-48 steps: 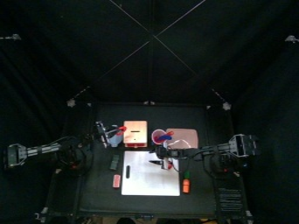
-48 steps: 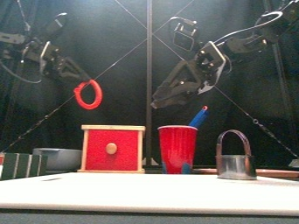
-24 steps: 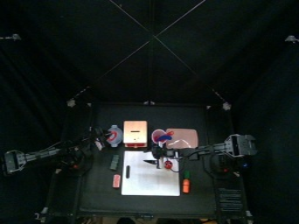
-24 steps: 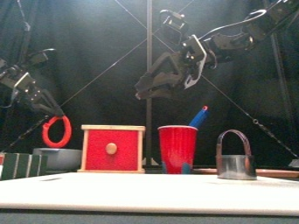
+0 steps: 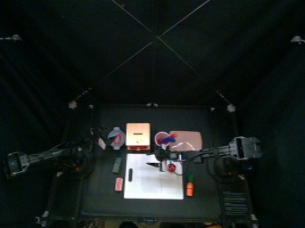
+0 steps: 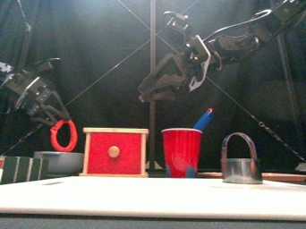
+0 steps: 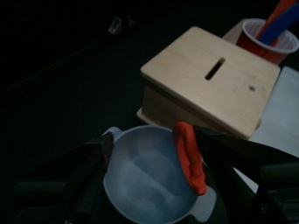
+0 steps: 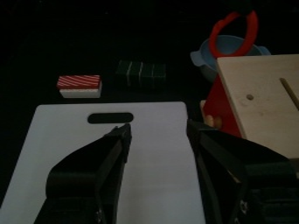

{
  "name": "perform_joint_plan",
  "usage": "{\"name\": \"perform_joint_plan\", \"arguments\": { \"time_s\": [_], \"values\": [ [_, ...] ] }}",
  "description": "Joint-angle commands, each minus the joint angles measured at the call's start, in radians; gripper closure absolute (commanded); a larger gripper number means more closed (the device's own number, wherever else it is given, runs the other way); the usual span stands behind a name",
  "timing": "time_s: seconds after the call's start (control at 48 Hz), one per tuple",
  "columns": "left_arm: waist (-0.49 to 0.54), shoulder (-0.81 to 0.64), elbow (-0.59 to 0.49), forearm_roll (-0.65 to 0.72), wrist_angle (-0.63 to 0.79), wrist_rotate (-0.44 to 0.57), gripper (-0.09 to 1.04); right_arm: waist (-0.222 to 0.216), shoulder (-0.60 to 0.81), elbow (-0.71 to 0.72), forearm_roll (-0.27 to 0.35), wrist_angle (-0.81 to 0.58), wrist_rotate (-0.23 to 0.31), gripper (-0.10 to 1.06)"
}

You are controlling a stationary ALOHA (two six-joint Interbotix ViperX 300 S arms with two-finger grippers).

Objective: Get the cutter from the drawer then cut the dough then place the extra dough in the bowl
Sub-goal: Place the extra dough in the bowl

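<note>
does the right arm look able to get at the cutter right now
Probably yes. The right gripper hangs open and empty above the white board. The cutter stands alone to the right of the red cup, wire handle up, with nothing over it.

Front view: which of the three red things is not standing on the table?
The red ring of dough: it hangs from the left claw over the blue-grey bowl; the red cup and red-fronted wooden box stand.
</note>
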Motion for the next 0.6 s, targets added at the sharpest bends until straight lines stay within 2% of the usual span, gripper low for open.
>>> {"name": "perform_joint_plan", "arguments": {
  "time_s": [0.021,0.188,0.333,0.438,0.604],
  "values": [
    [0.002,0.002,-0.035,-0.067,-0.009,0.002,-0.08,-0.002,-0.015,-0.012,0.012,-0.009,0.002,0.09],
    [-0.032,0.003,-0.049,-0.072,-0.011,0.005,-0.08,-0.002,-0.017,-0.009,0.014,-0.009,0.002,0.09],
    [-0.063,0.003,-0.058,-0.014,-0.023,0.008,-0.08,0.000,-0.018,-0.009,0.012,-0.011,0.002,0.09],
    [-0.109,0.003,-0.066,0.080,-0.037,0.008,-0.08,0.000,-0.028,-0.008,0.008,-0.035,0.000,0.09],
    [-0.258,0.002,-0.064,0.284,-0.124,0.003,-0.08,0.000,-0.058,0.006,0.002,-0.123,-0.009,0.09]
  ]
}}
